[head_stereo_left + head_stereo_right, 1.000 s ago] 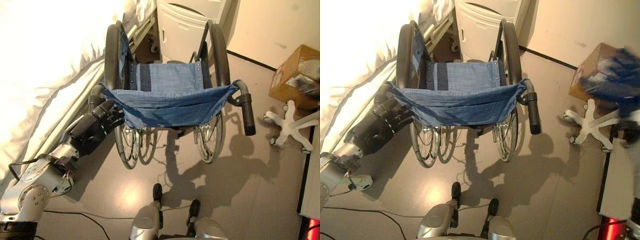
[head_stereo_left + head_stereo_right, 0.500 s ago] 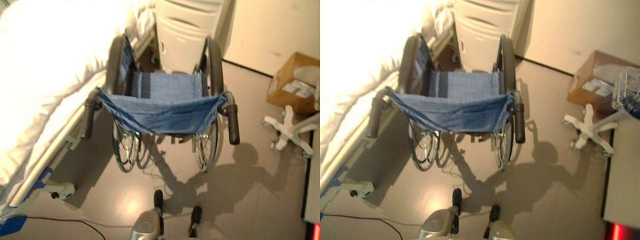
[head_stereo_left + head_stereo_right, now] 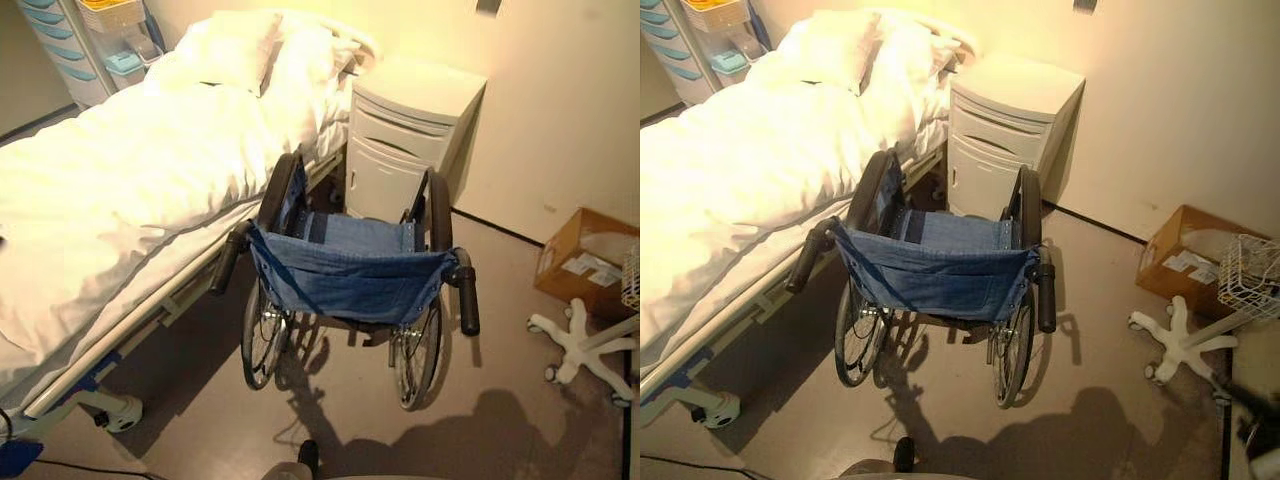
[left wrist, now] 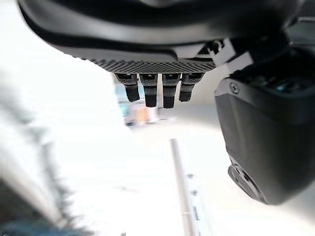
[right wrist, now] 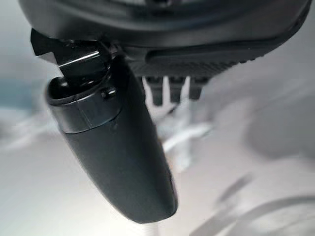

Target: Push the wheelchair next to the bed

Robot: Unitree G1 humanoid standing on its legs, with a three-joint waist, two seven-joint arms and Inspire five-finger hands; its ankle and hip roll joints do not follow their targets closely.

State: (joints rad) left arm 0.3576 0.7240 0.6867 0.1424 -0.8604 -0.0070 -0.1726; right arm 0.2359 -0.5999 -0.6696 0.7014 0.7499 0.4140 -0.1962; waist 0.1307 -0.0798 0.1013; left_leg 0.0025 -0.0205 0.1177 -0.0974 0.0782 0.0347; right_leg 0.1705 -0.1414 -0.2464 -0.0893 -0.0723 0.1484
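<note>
Your wheelchair [image 3: 352, 275] stands on the floor right alongside the bed [image 3: 120, 200], its left wheel close against the bed rail and its front end nosed up near the white bedside cabinet [image 3: 405, 135]. Its 2 push handles point back toward you, the left handle [image 3: 226, 260] by the mattress edge and the right handle [image 3: 466, 295] out over open floor. Neither is held.

Your left hand [image 4: 162, 64] shows in its wrist view with fingers hanging straight and relaxed, thumb apart, gripping nothing; the bed's pale cover lies past it. Your right hand [image 5: 167, 69] reads the same in its own wrist view: fingers loose and straight, thumb clear, nothing in it.

Judging by how things lie, the chair looks parked where the task wants it, so the job is probably finished or 1 small nudge from it. If you correct it, take both handles evenly and push straight; a 1-sided shove would likely swing the front into the cabinet or jam the wheel on the rail. Off to your right, keep clear of the white basket stand's base [image 3: 585, 345] and the cardboard box [image 3: 585, 262].
</note>
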